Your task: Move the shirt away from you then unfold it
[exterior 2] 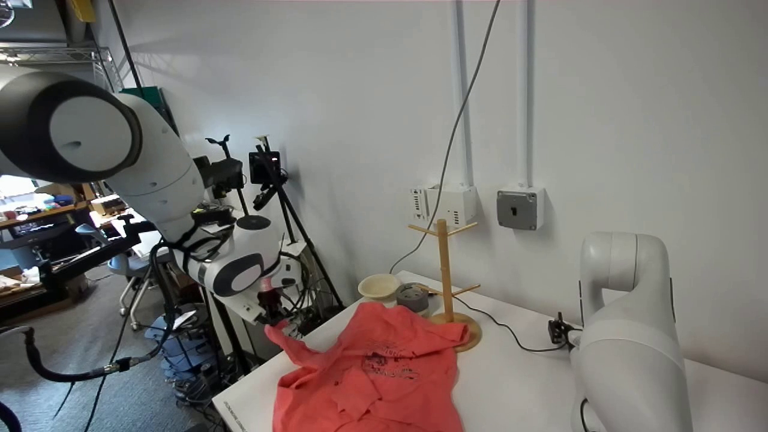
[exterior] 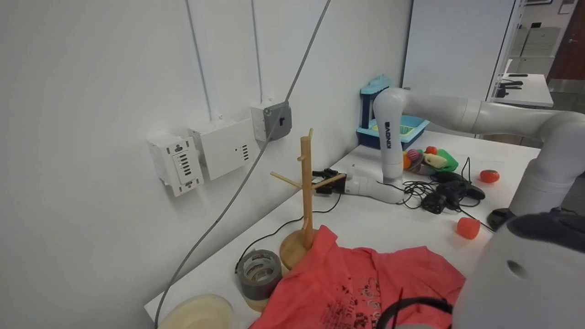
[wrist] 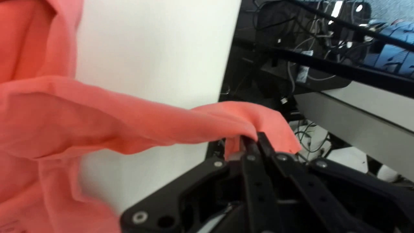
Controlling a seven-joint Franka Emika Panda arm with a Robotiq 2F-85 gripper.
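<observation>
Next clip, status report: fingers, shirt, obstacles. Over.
Fingers shut on one end of the shirt; rest rumpled on the table. Possible snag: wooden stand, partly hidden by the shirt.

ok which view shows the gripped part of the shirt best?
Wrist view: close up, it shows the gripper shut on the shirt, with a flap beyond the grip. In an exterior view the gripped part shows, but small. In an exterior view the print shows, but the gripped part is out of sight.

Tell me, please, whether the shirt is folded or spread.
The shirt is partly spread: its print shows, but so do folds, and the gripper pinches one end.
</observation>
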